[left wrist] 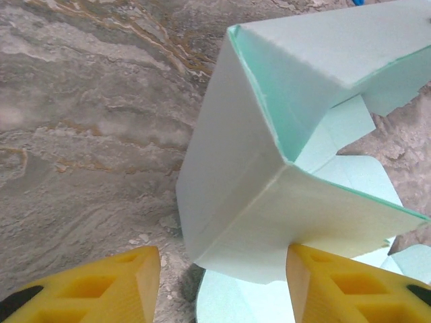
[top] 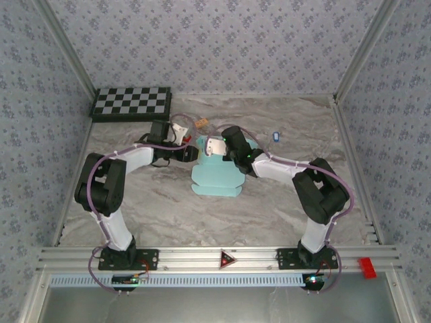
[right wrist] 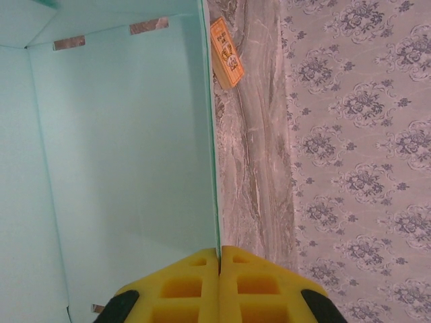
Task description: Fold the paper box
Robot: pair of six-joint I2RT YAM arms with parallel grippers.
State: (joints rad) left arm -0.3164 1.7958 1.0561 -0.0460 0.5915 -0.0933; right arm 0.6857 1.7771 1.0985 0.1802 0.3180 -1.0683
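The paper box [top: 217,178] lay mid-tabletop [top: 168,212], partly raised. The right end effector [right wrist: 219,257] was clamped on an upright wall. The left end effector [left wrist: 221,269] had its fingers apart, the raised corner directly ahead between them

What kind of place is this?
Probably a robot test booth: flowery panel walls box in a marble-look table, with a left arm and right arm bolted to a metal rail.

On table [top: 168,215] centre: paper box [top: 215,178]; checkerboard [top: 131,103] behind-left; card [top: 200,122] just behind box.
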